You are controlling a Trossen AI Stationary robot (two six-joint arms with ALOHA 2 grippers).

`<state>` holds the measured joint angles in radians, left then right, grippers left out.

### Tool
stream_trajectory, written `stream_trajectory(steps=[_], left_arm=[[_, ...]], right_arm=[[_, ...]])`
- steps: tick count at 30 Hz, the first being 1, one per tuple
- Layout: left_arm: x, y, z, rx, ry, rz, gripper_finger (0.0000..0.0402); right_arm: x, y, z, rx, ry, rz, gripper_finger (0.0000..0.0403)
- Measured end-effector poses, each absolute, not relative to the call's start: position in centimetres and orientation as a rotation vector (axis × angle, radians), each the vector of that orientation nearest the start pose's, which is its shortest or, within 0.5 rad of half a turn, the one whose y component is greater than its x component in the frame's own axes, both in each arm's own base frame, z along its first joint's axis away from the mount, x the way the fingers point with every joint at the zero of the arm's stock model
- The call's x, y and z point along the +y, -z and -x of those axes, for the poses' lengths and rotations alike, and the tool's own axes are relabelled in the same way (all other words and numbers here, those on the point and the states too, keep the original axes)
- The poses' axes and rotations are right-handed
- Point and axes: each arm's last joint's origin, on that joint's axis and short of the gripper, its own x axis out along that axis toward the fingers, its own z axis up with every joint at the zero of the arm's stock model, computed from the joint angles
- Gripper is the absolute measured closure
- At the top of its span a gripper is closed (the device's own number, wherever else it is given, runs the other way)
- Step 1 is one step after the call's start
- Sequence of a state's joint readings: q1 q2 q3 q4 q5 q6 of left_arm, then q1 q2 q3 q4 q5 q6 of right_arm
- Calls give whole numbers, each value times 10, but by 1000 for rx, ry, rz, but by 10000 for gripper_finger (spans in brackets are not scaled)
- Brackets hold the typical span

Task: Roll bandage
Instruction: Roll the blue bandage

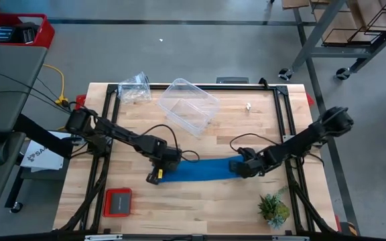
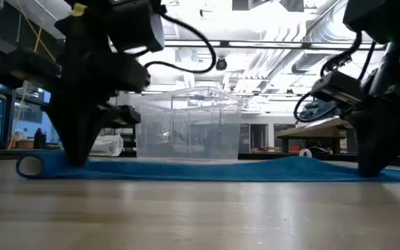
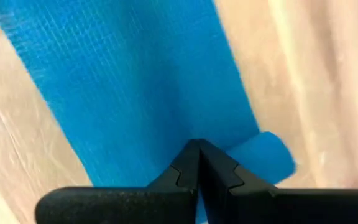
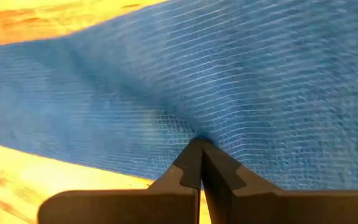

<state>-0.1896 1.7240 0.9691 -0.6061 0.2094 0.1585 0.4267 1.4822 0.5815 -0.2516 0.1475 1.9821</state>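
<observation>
The bright blue bandage [image 1: 203, 171] lies flat as a long band on the wooden table [image 1: 200, 207], running left to right near the middle. Its left end is curled into a small roll [image 2: 30, 165], which also shows in the left wrist view [image 3: 266, 155]. My left gripper [image 1: 161, 171] is shut and stands on the band just beside that roll. My right gripper [image 1: 237, 167] is shut and stands on the band's right end. My left gripper presses its shut fingertips [image 3: 197, 149] down on the flat band [image 3: 166, 124] right next to the curled end, coming from above and pointing down. The band lies on the table under them. My right gripper presses its shut fingertips [image 4: 199, 146] down on the band's right part [image 4: 197, 127], from above. The cloth puckers in toward the tips and lies on the table.
A clear plastic tub [image 1: 187, 106] and a crumpled clear bag [image 1: 133, 87] lie on the far part of the table. A red-framed device [image 1: 118, 202] sits near the front left, and a small green plant [image 1: 273, 209] near the front right.
</observation>
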Motion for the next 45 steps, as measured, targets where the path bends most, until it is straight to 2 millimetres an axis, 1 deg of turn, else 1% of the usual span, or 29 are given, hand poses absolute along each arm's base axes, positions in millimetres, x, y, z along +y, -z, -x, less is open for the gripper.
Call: stream_trajectory(steps=[6, 11, 18, 21, 24, 28, 32, 36, 41, 45], left_arm=[[-65, -159, -298, 1237, 471, -71, 401], [-65, -172, -296, 1187, 464, -64, 401], [-61, -201, -287, 1103, 375, -68, 401], [-58, -212, -277, 1115, 319, -55, 401], [-57, -220, -261, 1197, 273, -11, 401], [-65, -225, -241, 1298, 208, 59, 401], [-81, -217, -223, 1333, 169, 139, 401], [-91, -199, -208, 1373, 7, 256, 401], [-93, -175, -209, 1326, -113, 465, 401], [-88, -161, -216, 1314, -227, 601, 401]], right_arm=[[97, -133, -228, 887, 833, -1402, 403], [96, -134, -227, 904, 858, -1373, 403], [89, -142, -228, 859, 843, -1341, 403], [82, -147, -227, 842, 840, -1302, 403], [71, -156, -222, 810, 860, -1244, 403], [58, -167, -210, 850, 893, -1162, 403], [51, -174, -194, 904, 943, -1107, 403], [49, -179, -185, 923, 956, -1079, 403], [49, -180, -185, 930, 941, -1058, 403], [49, -180, -184, 936, 952, -1046, 403]])
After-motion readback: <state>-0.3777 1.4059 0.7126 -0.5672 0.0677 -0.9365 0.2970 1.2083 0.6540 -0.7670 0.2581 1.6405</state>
